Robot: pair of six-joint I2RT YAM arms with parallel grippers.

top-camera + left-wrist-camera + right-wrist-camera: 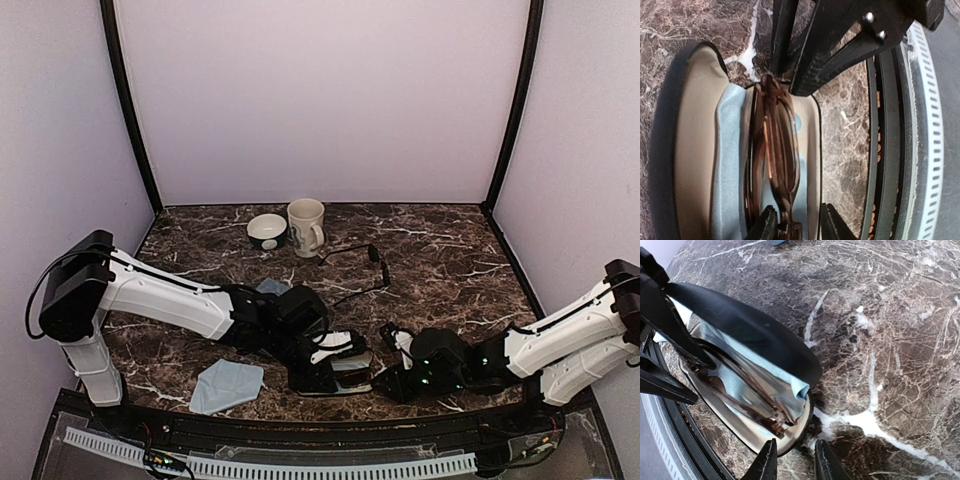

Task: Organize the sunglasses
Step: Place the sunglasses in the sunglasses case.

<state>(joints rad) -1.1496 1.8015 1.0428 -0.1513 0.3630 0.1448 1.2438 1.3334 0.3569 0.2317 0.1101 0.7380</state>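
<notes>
The dark brownish sunglasses (772, 150) lie folded inside the open black oval case (692, 150), on a light blue cloth (727, 165). My left gripper (799, 225) stands open, its fingers on either side of the near end of those sunglasses. My right gripper (795, 460) is open at the case's other end and straddles its rim (802, 432); the black lid (755, 330) stands up behind. From above, both grippers flank the case (345, 375). The thin black wire-framed sunglasses (355, 265) lie unfolded farther back on the table.
A cream mug (306, 227) and a small dark bowl (267, 231) stand at the back. A pale blue cloth (228, 385) lies front left, and a grey-blue object (272, 287) shows behind the left arm. The table's front edge, with a ribbed rail (932, 150), runs close by the case.
</notes>
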